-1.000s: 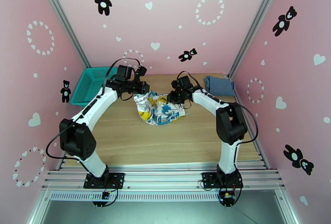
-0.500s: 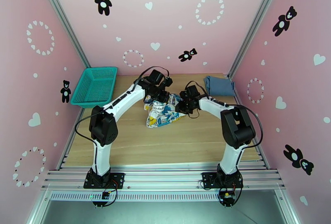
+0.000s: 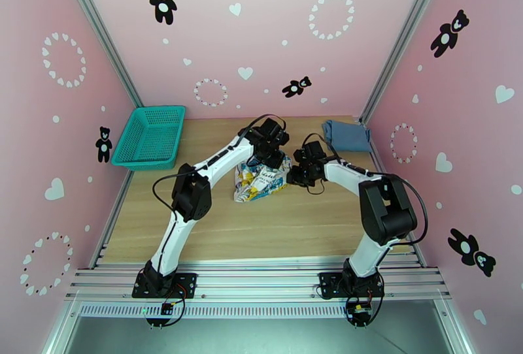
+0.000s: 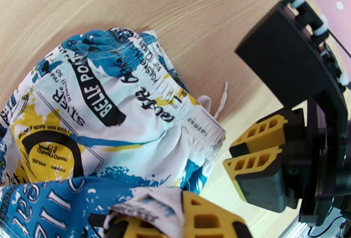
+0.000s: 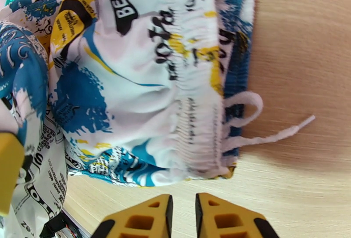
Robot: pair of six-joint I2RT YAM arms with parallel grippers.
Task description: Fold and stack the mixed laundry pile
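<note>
The white printed cloth [image 5: 131, 81] is thin matt fabric with a puckered elastic waistband and a fuzzy white drawstring [image 5: 263, 138]; the blue tank top [image 3: 346, 134] reads as soft matt cloth (too small to tell the weave). The table [image 3: 294, 225] is pale wood-grain board, smooth with a low sheen, and the basket [image 3: 149, 136] is teal plastic mesh. The right gripper [image 5: 183, 210] fingers [image 5: 228, 219] are matt yellow plastic with moulded cut-outs, the arm shells [image 3: 219, 160] are glossy white plastic with matt black joints, and the frame rails [image 3: 261, 277] are ribbed bare aluminium.
</note>
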